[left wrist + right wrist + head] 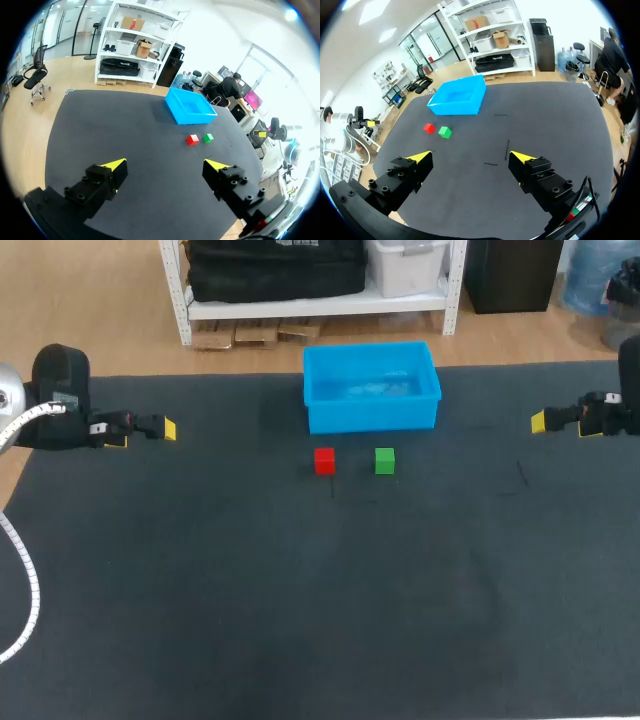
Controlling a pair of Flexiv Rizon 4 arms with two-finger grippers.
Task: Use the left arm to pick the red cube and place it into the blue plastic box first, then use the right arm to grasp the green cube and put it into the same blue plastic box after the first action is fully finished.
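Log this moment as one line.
stage: not started | left gripper: open, empty | right gripper: open, empty | red cube, green cube: on table, near box | box: no cubes inside

Dark cloth-covered counter (300,620): carries the box and both cubes. Open blue plastic box (372,415): sits toward the far edge, about the middle. Small red cube (324,461): lies just before the box, in front of its left half, apart from its wall. Small green cube (385,461): lies just right of the red cube, level with it, a gap between them, also before the box. Left arm's two-fingered yellow-tipped tool (166,165): hangs over the counter's left side, well apart from the cubes, fingers spread, pointing inward. Right arm's matching tool (471,156): hangs over the right side, equally well apart, fingers spread, pointing inward.
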